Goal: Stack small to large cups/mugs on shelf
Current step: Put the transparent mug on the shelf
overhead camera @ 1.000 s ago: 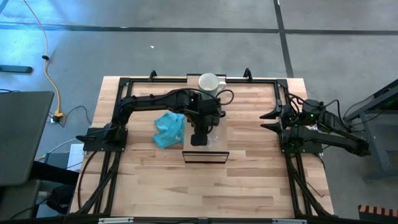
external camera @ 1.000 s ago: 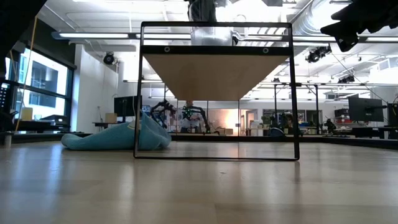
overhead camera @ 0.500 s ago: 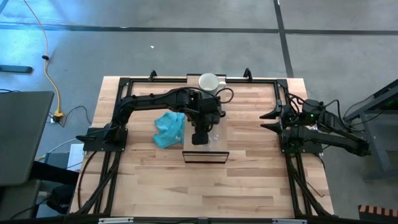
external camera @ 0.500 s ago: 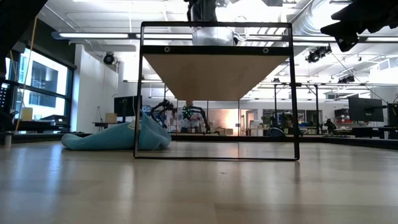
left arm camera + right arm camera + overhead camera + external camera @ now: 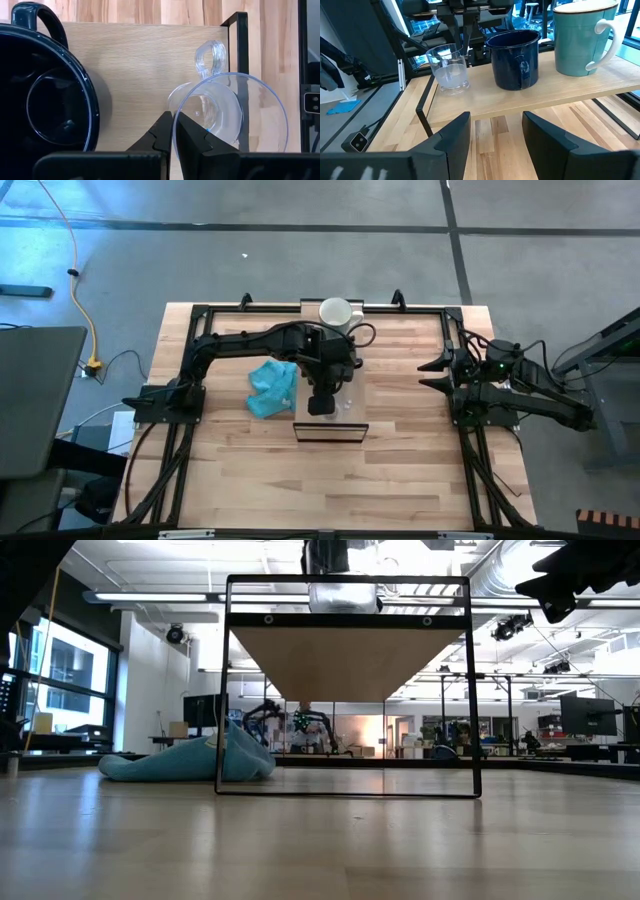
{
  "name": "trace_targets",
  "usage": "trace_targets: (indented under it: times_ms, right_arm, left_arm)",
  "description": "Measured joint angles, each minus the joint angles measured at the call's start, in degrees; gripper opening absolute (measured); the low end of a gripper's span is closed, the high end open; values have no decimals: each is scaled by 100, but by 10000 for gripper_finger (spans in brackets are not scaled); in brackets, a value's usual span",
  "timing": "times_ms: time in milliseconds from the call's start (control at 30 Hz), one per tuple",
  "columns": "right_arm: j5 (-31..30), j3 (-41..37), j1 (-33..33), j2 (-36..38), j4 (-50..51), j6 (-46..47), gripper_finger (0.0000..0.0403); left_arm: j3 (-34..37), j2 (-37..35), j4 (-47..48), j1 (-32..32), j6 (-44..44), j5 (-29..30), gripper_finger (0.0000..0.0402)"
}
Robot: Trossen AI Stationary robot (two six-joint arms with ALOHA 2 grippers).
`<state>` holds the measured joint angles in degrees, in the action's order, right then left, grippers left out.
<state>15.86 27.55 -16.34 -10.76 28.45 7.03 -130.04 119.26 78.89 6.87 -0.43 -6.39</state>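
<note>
At frame centre, the left claw (image 5: 172, 131) pinches the glass cup's (image 5: 227, 112) rim on the shelf (image 5: 140, 60), beside the dark mug (image 5: 45, 95); the right claw (image 5: 492, 130) hangs open.

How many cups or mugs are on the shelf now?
3, in one row on the shelf: glass cup at one end, held by the left gripper, dark mug in the middle, pale mug at the other end.

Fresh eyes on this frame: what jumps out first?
Three vessels in a row on the shelf: clear glass cup, dark mug, big pale mug. The left gripper pinches the glass cup's rim. The right gripper waits open at the table's right side, facing the shelf.
</note>
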Motion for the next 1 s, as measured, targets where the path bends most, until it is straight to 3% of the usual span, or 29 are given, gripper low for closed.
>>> trace_targets:
  times_ms: [1000]
  right_arm:
    - [0, 0, 0, 0, 2, 0, 171]
  left_arm:
    - [2, 0, -2, 40, -92, -89, 10]
